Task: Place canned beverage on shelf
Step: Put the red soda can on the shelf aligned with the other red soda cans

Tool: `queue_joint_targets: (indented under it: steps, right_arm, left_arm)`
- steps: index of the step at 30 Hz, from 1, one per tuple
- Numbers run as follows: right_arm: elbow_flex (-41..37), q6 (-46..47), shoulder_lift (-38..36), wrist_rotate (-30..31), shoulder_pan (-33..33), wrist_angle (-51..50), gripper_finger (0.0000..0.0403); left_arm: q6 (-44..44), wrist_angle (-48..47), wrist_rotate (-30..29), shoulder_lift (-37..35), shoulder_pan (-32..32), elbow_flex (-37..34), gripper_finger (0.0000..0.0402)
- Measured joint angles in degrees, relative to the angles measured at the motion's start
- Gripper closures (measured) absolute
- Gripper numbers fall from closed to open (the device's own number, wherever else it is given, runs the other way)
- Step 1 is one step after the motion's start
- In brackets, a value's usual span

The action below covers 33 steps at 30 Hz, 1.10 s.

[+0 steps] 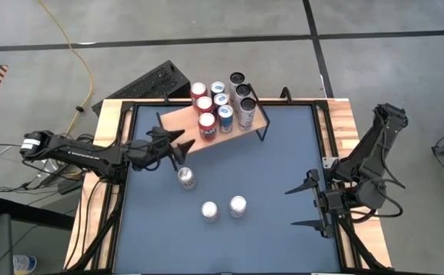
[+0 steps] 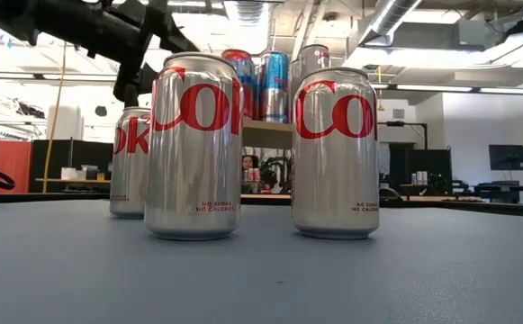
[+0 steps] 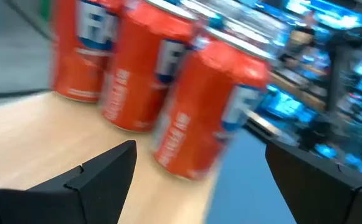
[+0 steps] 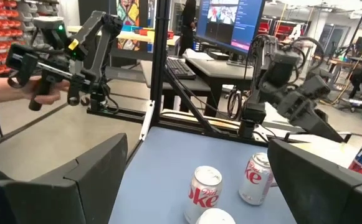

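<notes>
Cans (image 1: 221, 111) crowd the shelf (image 1: 177, 121) on the blue table (image 1: 267, 176).

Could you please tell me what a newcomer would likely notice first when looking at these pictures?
Probably the shelf at the table's far edge, its wooden board holding rows of red, blue and dark cans. Next, three silver cans stand loose on the blue table: one just below the open left tool, two nearer the middle. The right tool waits open by the right edge.
</notes>
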Motion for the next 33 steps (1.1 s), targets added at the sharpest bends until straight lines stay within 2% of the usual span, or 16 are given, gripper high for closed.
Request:
queue_joint_targets:
  steps: [2,9,12,17,23,27,30,33]
  right_arm:
    - [0.0,0.53,-0.03,-0.01,0.0,-0.15,0.0023]
    - [0.0,0.58,-0.02,-0.02,0.07,-0.22,0.0023]
    - [0.0,0.56,-0.04,-0.02,0.07,-0.39,0.0023]
    - [0.0,0.54,-0.04,0.0,0.07,-1.1,0.0023]
    - [0.0,0.52,-0.04,0.02,0.0,-1.62,0.0023]
    - [0.0,0.52,-0.04,0.04,0.0,-1.57,0.0023]
    - [0.0,0.4,-0.04,0.07,0.0,-1.59,0.0023]
    - [0.0,0.36,-0.04,0.07,0.0,-1.53,0.0023]
  left_arm:
    - [0.45,-1.42,0.89,-1.96,-0.67,-0.03,0.0054]
    - [4.91,-4.96,-2.06,-11.41,-1.33,-0.1,0.0054]
    - [3.41,-7.79,-2.38,-15.02,-1.33,-0.11,0.0054]
    - [0.12,-10.26,4.45,-17.9,-1.37,-0.11,0.0054]
    - [0.02,-9.98,6.33,-17.44,-1.38,-0.09,0.0065]
    - [0.92,-9.67,6.7,-14.29,-3.25,-0.09,0.0126]
    - [1.09,-8.61,6.6,-10.56,-4.11,0.91,0.021]
    - [2.22,-8.14,6.73,-7.11,-4.93,3.98,0.0314]
